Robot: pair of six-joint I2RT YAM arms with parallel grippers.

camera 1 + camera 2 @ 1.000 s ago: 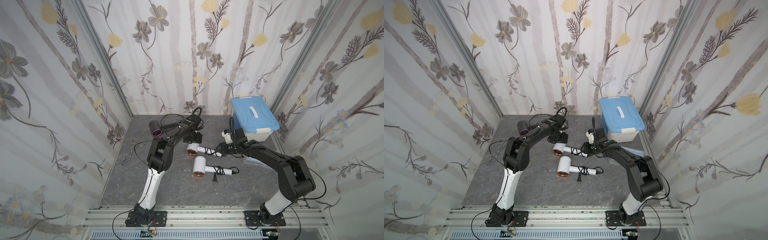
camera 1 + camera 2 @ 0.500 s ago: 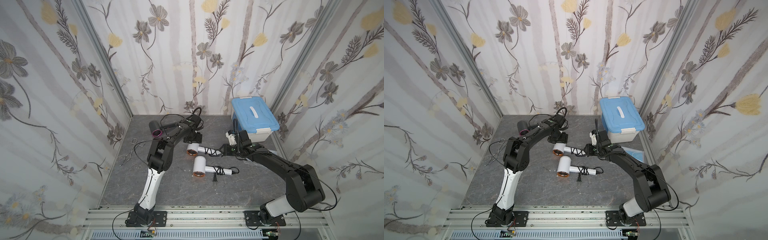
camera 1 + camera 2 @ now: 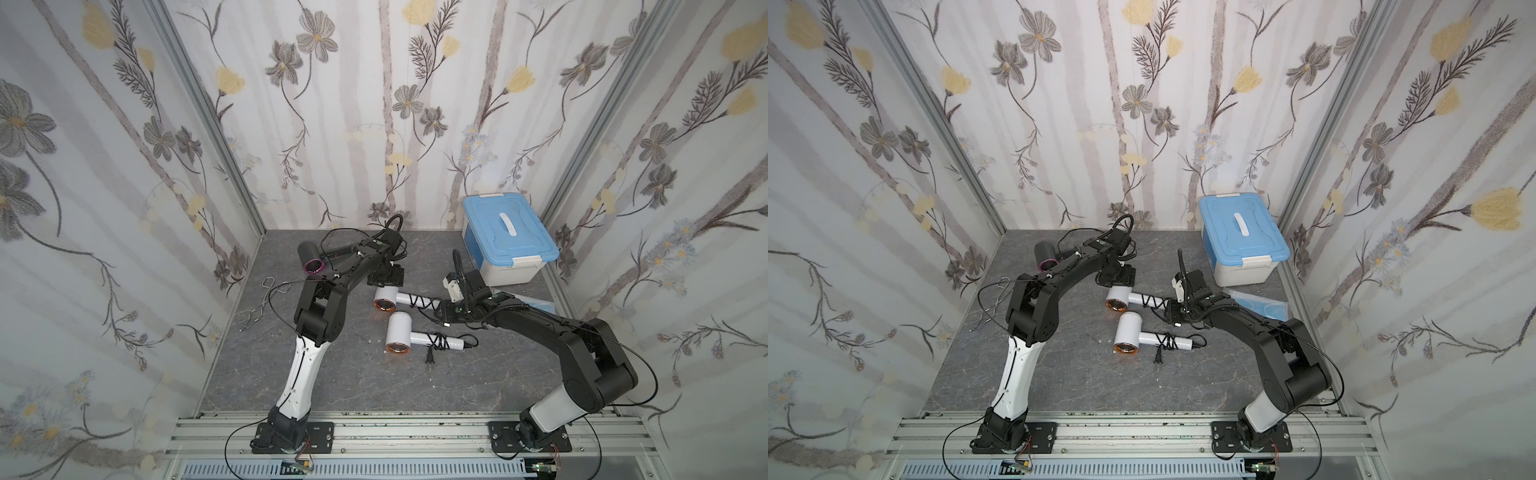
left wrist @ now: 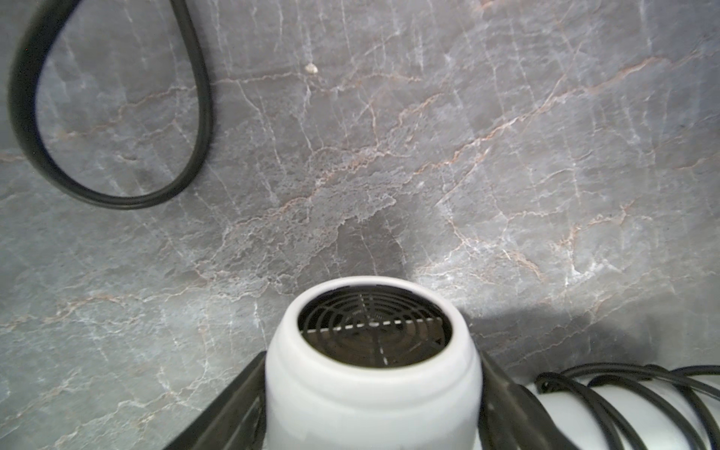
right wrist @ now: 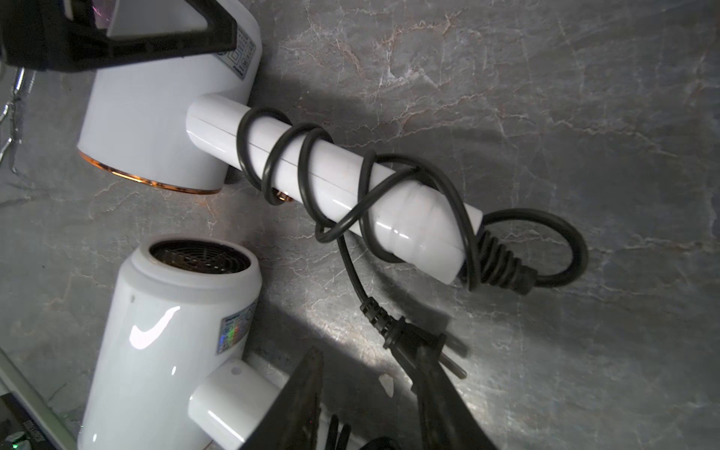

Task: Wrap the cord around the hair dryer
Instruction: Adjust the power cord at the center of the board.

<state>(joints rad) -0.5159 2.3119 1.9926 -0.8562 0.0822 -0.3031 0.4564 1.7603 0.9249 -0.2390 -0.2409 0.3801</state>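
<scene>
Left gripper clasping hair dryer, arm outstretched (wrist bent down)

My left arm: white lower link, rest matte black w/ boxy joints. Right arm is the same build, w/ its white link next to the base. I see a black base plate under each. Thin black cables loop off both arms. There's a tiny green spot near the left wrist and a white block on the right wrist. Left hand & right hand: black, wedge-shaped fingers.
</scene>
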